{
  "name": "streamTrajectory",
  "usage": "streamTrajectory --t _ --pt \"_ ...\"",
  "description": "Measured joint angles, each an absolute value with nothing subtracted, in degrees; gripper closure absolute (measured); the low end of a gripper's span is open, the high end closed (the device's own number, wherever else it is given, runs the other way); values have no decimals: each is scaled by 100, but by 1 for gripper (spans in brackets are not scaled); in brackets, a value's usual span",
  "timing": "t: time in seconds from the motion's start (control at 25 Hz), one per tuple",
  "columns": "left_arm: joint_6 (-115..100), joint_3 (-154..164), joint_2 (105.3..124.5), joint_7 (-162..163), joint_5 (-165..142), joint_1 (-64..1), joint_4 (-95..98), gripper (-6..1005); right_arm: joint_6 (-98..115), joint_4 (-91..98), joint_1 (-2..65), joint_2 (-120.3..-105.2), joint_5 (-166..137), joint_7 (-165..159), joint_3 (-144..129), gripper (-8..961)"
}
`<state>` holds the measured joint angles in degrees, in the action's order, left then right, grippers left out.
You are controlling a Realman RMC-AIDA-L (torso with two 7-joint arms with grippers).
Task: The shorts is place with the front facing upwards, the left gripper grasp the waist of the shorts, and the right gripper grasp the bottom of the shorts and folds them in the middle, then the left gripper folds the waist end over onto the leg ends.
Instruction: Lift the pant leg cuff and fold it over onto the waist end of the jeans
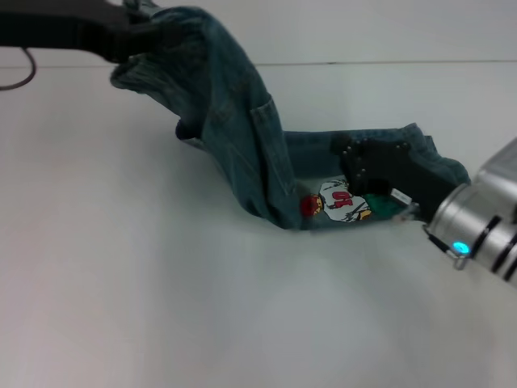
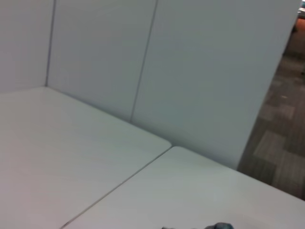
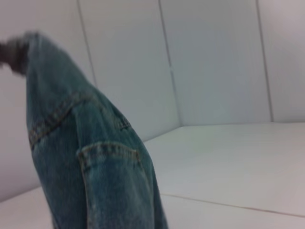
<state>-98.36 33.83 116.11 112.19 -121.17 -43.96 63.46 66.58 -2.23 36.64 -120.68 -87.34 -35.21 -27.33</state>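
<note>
On white table (image 1: 121, 307) — 1 pr denim shorts (image 1: 242, 129), waist pinched in left gripper (image 1: 144, 34) jaws; right gripper (image 1: 367, 174) jaws — can't tell.

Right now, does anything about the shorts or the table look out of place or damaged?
Nothing looks damaged or spilled. The shorts are simply mid-fold: the left gripper holds the waist end raised off the table, so the denim hangs bunched, while the right gripper moves above the leg end lying flat.
</note>
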Motion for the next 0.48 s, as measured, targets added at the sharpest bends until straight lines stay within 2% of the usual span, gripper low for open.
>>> streamTrajectory --t 0.48 --pt "-9868 3754 11706 11383 -11745 -4824 6187 961 5840 -1496 4436 -12113 -9150 -2618 -2146 946"
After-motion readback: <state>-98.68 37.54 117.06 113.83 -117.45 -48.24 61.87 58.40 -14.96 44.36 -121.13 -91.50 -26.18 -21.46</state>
